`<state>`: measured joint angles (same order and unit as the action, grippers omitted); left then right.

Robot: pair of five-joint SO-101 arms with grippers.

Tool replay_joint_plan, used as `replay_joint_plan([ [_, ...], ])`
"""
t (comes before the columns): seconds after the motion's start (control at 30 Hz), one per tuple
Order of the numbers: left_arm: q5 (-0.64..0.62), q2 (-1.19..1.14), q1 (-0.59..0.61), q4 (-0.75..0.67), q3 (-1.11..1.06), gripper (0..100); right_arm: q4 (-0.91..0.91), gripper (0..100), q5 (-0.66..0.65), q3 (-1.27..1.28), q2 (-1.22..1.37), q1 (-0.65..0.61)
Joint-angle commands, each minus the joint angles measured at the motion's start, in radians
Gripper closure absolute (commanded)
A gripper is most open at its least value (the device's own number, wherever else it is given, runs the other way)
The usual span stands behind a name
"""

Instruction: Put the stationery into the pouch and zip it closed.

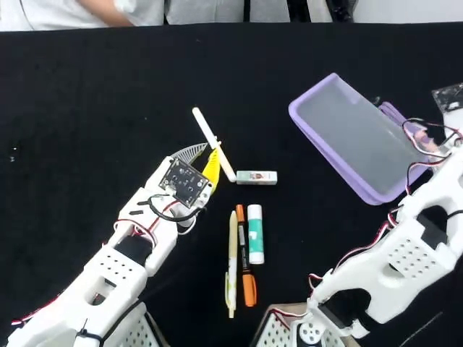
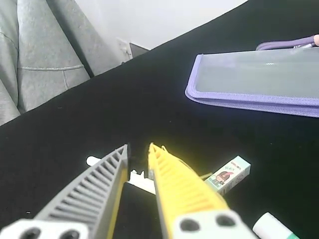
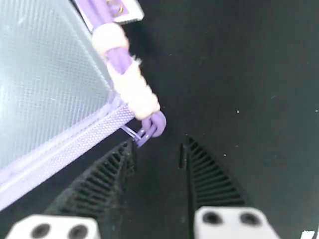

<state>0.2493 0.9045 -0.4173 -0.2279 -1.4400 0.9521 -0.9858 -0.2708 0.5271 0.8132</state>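
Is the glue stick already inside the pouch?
No: the glue stick lies on the table beside the orange pen, well apart from the pouch.

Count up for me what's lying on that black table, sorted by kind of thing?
Pens: 3 (white pen, yellow pen, orange pen)
Glue stick: 1
Small box: 1
Purple pouch: 1
Total: 6
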Motion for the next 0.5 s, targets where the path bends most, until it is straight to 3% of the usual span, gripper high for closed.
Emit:
replay_joint_plan([
  [0.0,0.005,0.023,0.002,0.002,0.004,92,0.043,85.3,0.037,-0.113,-0.019,-0.032],
  [0.27,0.005,0.023,0.002,0.002,0.004,92,0.068,85.3,0.064,-0.165,0.005,-0.109],
  [0.47,0.005,0.023,0.002,0.002,0.002,92,-0.037,85.3,0.068,-0.217,0.131,-0.109],
])
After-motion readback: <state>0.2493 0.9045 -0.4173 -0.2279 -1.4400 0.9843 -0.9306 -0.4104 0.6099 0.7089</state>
